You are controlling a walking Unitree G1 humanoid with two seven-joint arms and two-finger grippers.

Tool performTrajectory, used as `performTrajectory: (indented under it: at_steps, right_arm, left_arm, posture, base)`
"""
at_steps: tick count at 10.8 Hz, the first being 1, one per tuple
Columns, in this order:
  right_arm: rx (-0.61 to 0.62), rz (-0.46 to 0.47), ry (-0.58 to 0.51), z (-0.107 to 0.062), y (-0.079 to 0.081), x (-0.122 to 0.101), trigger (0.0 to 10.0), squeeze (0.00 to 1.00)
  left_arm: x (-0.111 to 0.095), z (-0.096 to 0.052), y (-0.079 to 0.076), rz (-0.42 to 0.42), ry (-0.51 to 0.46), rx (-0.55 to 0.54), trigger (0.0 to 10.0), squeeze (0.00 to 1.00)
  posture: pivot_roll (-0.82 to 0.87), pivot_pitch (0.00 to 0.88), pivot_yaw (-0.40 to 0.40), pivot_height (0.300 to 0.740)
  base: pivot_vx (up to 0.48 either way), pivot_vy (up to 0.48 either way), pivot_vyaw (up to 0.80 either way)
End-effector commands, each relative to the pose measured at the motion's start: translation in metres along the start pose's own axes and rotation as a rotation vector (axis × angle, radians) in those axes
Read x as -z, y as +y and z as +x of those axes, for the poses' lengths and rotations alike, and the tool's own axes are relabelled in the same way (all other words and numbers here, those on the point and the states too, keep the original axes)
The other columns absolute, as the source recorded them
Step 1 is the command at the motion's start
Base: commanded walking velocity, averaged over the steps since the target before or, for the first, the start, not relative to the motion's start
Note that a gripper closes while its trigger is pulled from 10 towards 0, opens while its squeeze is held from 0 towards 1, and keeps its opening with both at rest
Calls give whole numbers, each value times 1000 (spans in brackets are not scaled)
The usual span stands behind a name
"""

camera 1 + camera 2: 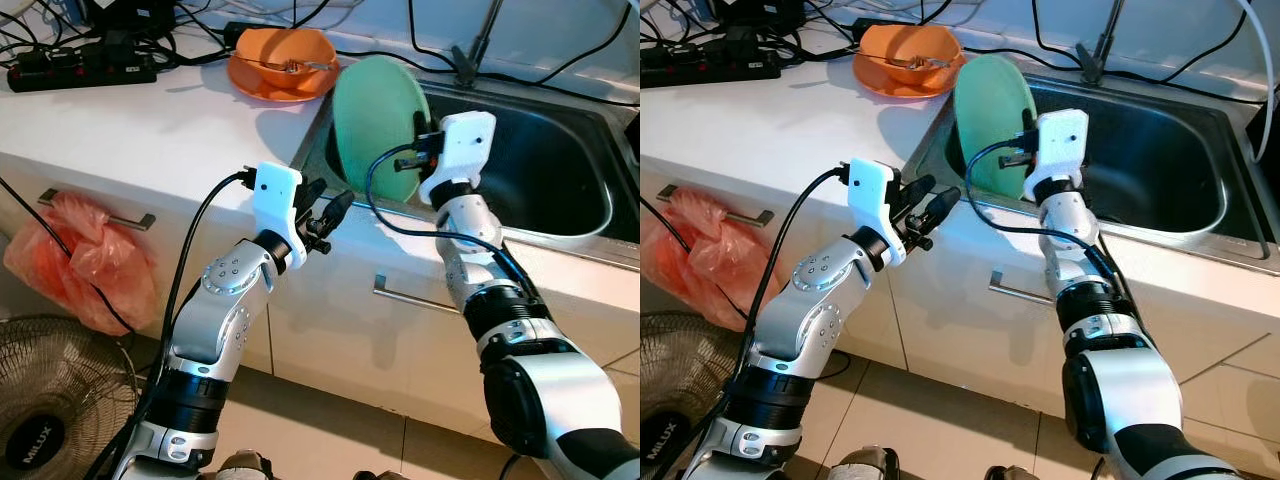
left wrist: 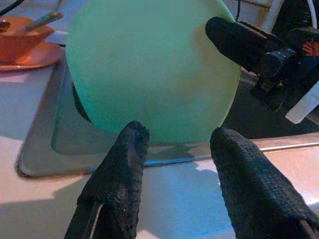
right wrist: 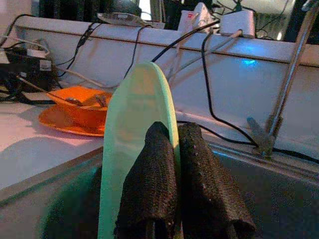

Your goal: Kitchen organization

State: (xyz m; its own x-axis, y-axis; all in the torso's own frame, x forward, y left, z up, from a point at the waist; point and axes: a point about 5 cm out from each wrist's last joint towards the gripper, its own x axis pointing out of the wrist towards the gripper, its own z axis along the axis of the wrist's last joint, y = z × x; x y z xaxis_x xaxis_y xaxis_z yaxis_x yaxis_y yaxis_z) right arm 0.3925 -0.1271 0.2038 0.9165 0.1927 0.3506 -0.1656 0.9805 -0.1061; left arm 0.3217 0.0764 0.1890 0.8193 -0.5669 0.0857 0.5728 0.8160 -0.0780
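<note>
Two right fingers [image 3: 149,199] on green plate [image 1: 380,120] over sink [image 1: 560,170]

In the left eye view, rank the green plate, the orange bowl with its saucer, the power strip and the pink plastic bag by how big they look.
1. Pink plastic bag
2. Green plate, pinched upright at the sink's edge by the right gripper
3 and 4. Power strip and orange bowl: too close to rank.

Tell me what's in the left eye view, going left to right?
Red bag → left gripper → green plate → right gripper → sink.
</note>
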Motion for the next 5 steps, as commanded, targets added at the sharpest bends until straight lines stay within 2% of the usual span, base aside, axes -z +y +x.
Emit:
performTrajectory:
  at_steps: [1,5]
  right_arm:
    - [-62,-3,-13,4,12,-4,10000,0]
    - [-118,6,27,-2,26,6,10000,0]
  left_arm:
    - [-4,0,-3,11,-9,6,10000,0]
    - [-1,0,-5,15,-4,14,10000,0]
  posture:
    - [241,96,-55,740]
    - [241,95,-54,740]
  base:
    - [0,0,0]
    - [0,0,0]
